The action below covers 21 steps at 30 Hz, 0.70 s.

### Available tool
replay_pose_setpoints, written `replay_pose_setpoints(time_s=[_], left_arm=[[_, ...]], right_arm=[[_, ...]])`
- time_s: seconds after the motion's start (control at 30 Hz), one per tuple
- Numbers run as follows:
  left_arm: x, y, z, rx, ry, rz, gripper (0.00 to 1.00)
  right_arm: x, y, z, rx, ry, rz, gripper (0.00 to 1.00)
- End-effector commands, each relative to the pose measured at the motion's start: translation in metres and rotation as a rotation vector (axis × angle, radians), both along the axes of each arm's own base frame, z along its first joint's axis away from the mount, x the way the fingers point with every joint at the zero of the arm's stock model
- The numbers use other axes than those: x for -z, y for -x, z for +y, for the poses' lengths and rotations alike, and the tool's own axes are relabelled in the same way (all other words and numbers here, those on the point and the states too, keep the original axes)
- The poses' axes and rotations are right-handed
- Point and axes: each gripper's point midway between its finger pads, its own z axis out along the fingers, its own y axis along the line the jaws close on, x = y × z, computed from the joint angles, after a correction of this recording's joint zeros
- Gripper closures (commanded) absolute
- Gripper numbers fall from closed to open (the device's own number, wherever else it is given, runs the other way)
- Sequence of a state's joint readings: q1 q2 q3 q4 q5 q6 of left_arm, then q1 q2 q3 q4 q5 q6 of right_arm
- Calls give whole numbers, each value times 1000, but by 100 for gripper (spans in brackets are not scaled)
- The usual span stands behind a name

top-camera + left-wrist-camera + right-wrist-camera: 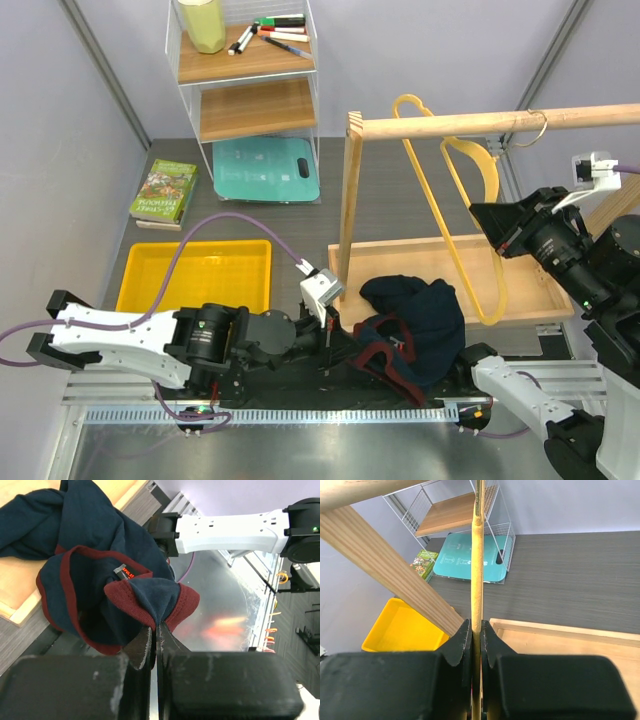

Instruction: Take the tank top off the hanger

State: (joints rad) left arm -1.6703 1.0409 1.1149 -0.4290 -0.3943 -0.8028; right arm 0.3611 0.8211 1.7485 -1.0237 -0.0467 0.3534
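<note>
The left gripper (156,630) has its fingers clenched on a fold of dark red trim, low at the near edge of the bench (250,225). The tank top (425,310) lies just to their right in a crumpled heap, partly over the near rim of the wooden tray (400,255), and none of it is on the hanger (477,555). Further right, that hanger hangs bare and askew under the wooden rail (480,122). The right gripper (477,635) has its fingers grasping the hanger's thin yellow bar. The garment looks already off, so the finish is in hand: next, the left fingers likely need to let the cloth go, and the right to free the hanger gently without knocking it off the rail
</note>
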Motion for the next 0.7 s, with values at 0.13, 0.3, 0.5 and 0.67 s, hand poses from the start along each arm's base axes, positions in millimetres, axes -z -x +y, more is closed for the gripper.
replay_pose_setpoints(time_s=[0.13, 0.3, 0.5, 0.67], left_arm=[[-18, -8, 6, -46, 52, 3, 100], [-18, -9, 6, -50, 51, 1, 100], [-16, -14, 9, -73, 33, -15, 100], [-9, -19, 12, -90, 4, -22, 100]], right_arm=[[-4, -29, -6, 92, -4, -23, 99], [6, -37, -5, 104, 11, 6, 99], [26, -41, -5, 113, 27, 54, 99], [35, -40, -5, 113, 26, 77, 99]])
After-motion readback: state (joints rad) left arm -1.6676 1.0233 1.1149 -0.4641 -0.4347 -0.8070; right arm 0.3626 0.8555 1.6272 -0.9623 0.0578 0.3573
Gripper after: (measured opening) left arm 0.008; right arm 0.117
